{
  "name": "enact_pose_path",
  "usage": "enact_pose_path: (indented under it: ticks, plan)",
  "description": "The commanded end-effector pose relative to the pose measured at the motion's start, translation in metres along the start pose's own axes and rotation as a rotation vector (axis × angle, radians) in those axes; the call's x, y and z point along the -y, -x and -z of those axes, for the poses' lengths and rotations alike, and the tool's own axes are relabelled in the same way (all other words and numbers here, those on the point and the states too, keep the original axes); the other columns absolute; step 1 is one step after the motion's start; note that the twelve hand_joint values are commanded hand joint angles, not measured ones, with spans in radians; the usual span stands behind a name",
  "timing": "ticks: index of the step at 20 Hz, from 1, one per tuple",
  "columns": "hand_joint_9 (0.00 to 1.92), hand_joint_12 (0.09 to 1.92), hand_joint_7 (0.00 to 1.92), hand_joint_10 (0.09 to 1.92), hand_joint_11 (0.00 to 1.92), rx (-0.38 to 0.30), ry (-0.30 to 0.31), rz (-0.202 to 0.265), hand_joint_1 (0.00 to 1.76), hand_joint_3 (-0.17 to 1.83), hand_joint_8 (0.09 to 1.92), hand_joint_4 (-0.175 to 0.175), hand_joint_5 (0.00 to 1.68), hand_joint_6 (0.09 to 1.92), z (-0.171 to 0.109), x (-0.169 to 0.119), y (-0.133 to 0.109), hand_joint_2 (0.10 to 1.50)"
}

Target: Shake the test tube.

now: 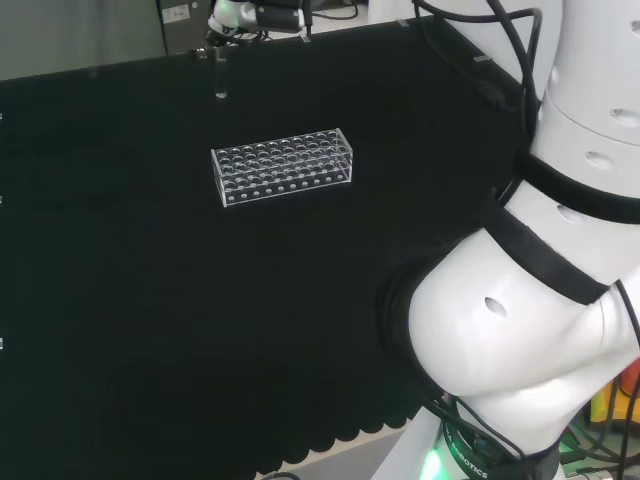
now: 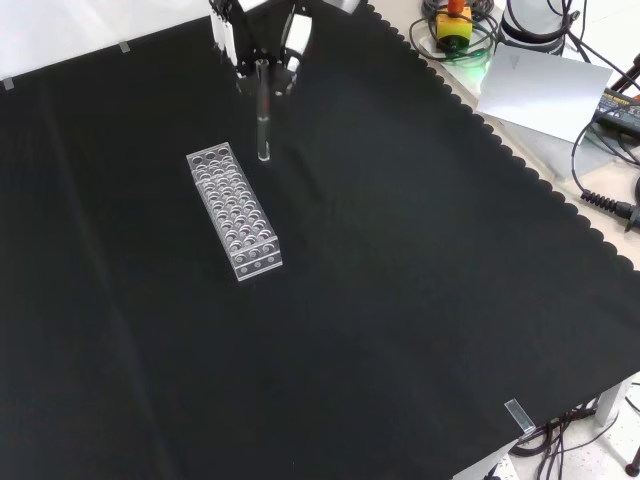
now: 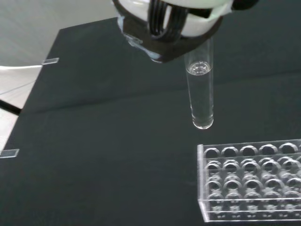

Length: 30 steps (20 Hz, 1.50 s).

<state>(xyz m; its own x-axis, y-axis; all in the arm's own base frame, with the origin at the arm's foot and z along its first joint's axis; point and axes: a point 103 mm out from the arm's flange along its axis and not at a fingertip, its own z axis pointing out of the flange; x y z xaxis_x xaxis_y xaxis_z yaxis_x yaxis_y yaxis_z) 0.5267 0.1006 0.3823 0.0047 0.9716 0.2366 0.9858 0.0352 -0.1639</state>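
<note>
A clear glass test tube [image 2: 263, 120] hangs upright in the air, pinched at its top by the hand [image 2: 262, 45], which comes in at the front view's top. In the head view the tube [image 1: 221, 78] is a small clear cylinder at the far end of the cloth, under the hand [image 1: 250, 15]. The wrist view has the tube [image 3: 201, 89] close up, its round bottom a little above and beyond the rack [image 3: 251, 181]. The clear plastic test-tube rack [image 2: 233, 209] with many round holes lies on the black cloth, just left of and below the tube in the front view.
The rack [image 1: 283, 166] stands alone near the cloth's middle in the head view. The arm's white links [image 1: 540, 260] rise at that view's right. Cables, a box with a red button [image 2: 455, 22] and a white sheet lie off the cloth at the front view's upper right.
</note>
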Motion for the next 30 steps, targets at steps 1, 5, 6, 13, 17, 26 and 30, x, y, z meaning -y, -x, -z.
enact_pose_path:
  ticks: [1, 5, 6, 13, 17, 26, 30]
  plan:
    - [1.47, 0.89, 1.84, 0.19, 1.25, 0.09, 0.006, -0.194, 1.43, 0.11, 0.22, -0.175, 1.45, 0.15, 0.008, 0.023, 0.103, 0.87]
    - [1.47, 0.89, 1.84, 0.18, 1.25, 0.127, 0.009, -0.334, 1.43, 0.12, 0.22, -0.175, 1.46, 0.14, 0.017, 0.044, 0.169, 0.87]
    - [1.47, 0.89, 1.84, 0.18, 1.25, 0.138, 0.01, -0.366, 1.43, 0.12, 0.22, -0.175, 1.46, 0.14, 0.018, 0.048, 0.182, 0.87]
    - [1.47, 0.89, 1.84, 0.18, 1.25, 0.201, 0.031, -0.505, 1.43, 0.13, 0.21, -0.175, 1.46, 0.14, 0.036, 0.072, 0.243, 0.86]
    - [1.47, 0.89, 1.84, 0.18, 1.25, 0.121, 0.036, -0.433, 1.43, 0.13, 0.21, -0.175, 1.46, 0.14, 0.047, 0.077, 0.26, 0.86]
    - [1.47, 0.89, 1.84, 0.17, 1.25, 0.169, 0.041, -0.388, 1.43, 0.15, 0.21, -0.175, 1.46, 0.13, 0.028, 0.05, 0.199, 0.85]
    - [1.47, 0.89, 1.84, 0.17, 1.25, 0.097, 0.025, -0.292, 1.43, 0.15, 0.21, -0.175, 1.46, 0.13, 0.017, 0.031, 0.143, 0.85]
